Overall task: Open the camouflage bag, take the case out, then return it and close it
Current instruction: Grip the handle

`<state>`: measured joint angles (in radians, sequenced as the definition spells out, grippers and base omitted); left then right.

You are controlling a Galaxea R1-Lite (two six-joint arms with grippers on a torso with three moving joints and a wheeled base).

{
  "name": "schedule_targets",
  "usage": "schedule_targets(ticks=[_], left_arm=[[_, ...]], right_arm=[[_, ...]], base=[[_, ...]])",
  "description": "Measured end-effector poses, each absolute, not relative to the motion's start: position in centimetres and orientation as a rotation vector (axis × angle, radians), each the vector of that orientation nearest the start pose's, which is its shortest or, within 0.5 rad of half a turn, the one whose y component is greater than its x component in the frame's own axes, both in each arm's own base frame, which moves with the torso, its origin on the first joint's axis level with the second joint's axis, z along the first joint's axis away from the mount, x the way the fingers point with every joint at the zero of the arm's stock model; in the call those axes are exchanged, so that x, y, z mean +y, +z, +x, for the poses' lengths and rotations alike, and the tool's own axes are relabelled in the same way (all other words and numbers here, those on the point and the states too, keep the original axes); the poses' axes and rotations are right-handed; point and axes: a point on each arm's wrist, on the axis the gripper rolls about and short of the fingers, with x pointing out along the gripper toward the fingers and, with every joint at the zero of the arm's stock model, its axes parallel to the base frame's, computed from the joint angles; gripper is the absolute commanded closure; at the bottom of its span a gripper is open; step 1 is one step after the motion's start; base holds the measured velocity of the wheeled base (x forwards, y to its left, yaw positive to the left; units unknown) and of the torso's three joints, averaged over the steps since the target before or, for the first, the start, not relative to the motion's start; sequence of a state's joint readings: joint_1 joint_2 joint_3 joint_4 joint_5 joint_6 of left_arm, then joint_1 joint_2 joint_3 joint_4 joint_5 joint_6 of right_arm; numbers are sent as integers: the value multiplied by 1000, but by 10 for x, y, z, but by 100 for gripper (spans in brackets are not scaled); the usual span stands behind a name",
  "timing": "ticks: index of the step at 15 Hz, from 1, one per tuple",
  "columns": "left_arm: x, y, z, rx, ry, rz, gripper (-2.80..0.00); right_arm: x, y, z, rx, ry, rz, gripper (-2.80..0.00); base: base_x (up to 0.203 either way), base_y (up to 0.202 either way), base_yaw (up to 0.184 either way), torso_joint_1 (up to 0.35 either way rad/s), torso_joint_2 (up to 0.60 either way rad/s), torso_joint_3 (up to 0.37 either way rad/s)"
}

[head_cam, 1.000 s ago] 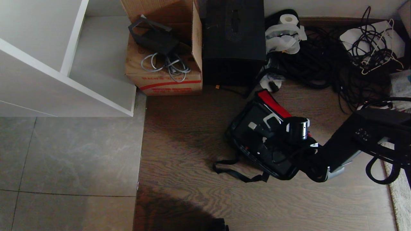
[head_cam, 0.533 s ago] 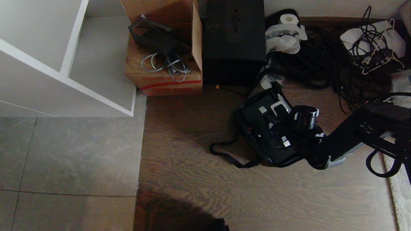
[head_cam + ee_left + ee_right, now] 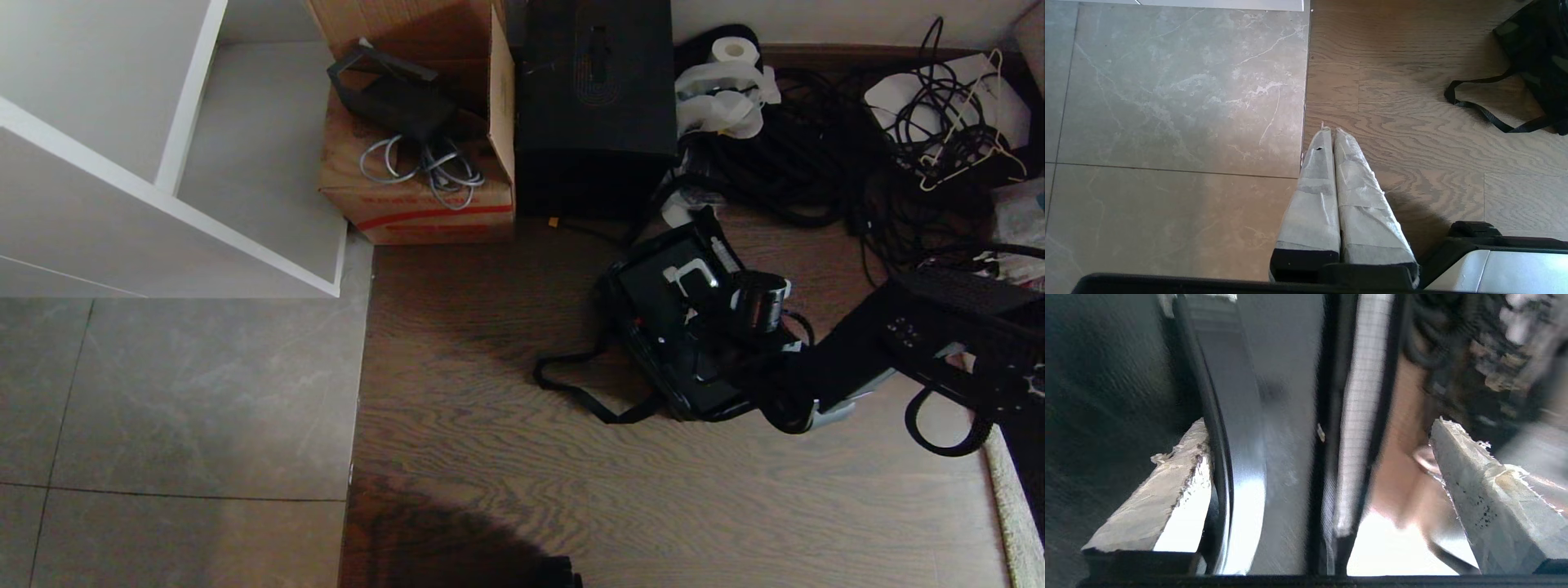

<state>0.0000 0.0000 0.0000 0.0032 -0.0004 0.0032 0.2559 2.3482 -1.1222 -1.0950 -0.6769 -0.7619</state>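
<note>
The camouflage bag (image 3: 682, 335) on the wooden floor (image 3: 490, 490), right tool (image 3: 1323, 457) spread wide astride its rim, gripping nothing, left tool (image 3: 1331, 134) pressed together, empty.

The bag (image 3: 678, 343) lies on the wood floor (image 3: 571, 490), in front and to the right of the tall box (image 3: 594, 106). Left of that box, touching it, stands the cardboard box (image 3: 416, 163), cables (image 3: 424, 167) on it. Right of it lies a cable heap (image 3: 816, 163). The bag's strap (image 3: 584, 392) trails left. The right gripper (image 3: 694, 314) is over the bag.
</note>
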Motion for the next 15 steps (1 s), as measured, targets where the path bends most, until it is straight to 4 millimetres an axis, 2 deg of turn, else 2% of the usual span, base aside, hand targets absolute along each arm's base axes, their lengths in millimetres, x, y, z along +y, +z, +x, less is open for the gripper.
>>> schedule_targets(ticks=[3,6,10,13,15], left_arm=[[0,75,-23,3,0,3,0],[0,75,-23,3,0,3,0],[0,75,-23,3,0,3,0],[0,75,-23,3,0,3,0],[0,75,-23,3,0,3,0]], right_arm=[[96,57,417,372,-357,-902,-280],[85,60,410,404,-368,-937,-280],[83,55,411,405,-388,-946,-280],[68,57,415,405,-368,-999,-280],[63,57,417,398,-391,-976,-280]], base=[[0,0,0,0,0,0],[0,0,0,0,0,0],[0,0,0,0,0,0],[0,0,0,0,0,0],[0,0,0,0,0,0]])
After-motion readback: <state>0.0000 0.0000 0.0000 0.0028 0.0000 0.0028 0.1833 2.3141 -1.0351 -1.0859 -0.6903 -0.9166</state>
